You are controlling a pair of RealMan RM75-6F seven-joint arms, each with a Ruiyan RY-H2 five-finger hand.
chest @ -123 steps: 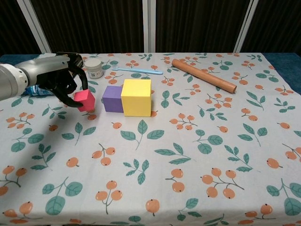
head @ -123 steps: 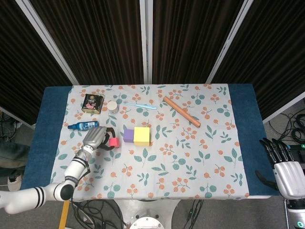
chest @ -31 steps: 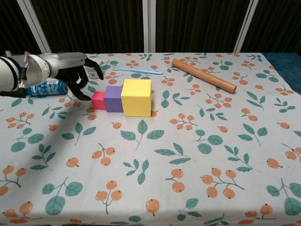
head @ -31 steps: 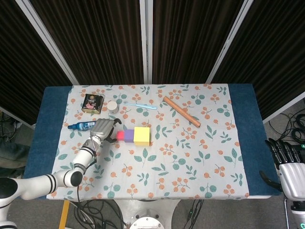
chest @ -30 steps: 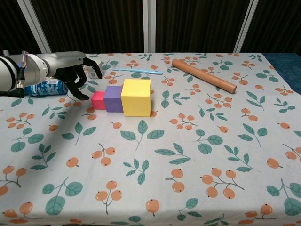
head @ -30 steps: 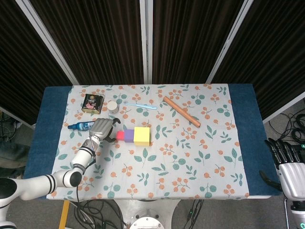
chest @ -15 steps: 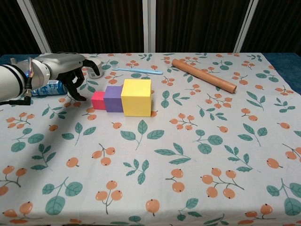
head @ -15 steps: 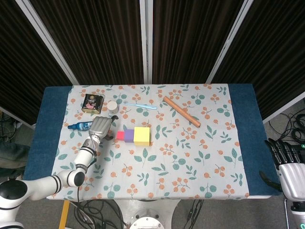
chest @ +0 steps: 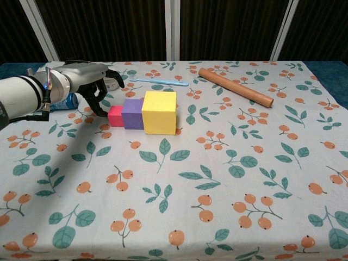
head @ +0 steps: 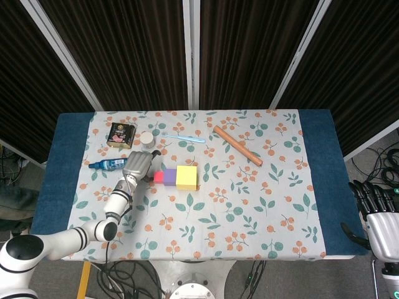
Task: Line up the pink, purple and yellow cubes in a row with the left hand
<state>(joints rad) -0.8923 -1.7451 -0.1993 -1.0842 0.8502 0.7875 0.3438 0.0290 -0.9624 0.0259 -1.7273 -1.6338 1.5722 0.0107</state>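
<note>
The pink cube (head: 158,177) (chest: 115,116), the purple cube (head: 169,177) (chest: 132,113) and the larger yellow cube (head: 186,177) (chest: 159,112) stand side by side in a row, touching, left of the table's middle. My left hand (head: 137,165) (chest: 89,79) hovers just left of the pink cube with its fingers hanging down and apart, the fingertips (chest: 101,112) at the cube's left face. It holds nothing. My right hand (head: 379,224) rests off the table's right edge, fingers stretched out and empty.
Behind the left hand lie a blue bottle (head: 106,164) (chest: 65,101), a small white jar (head: 147,138) and a dark tin (head: 121,134). A blue toothbrush (head: 184,137) (chest: 160,81) and a wooden rod (head: 238,145) (chest: 235,87) lie further back.
The left hand set the pink cube against the purple one, let go, then drew in close to it. The row of cubes has shifted slightly to the right.
</note>
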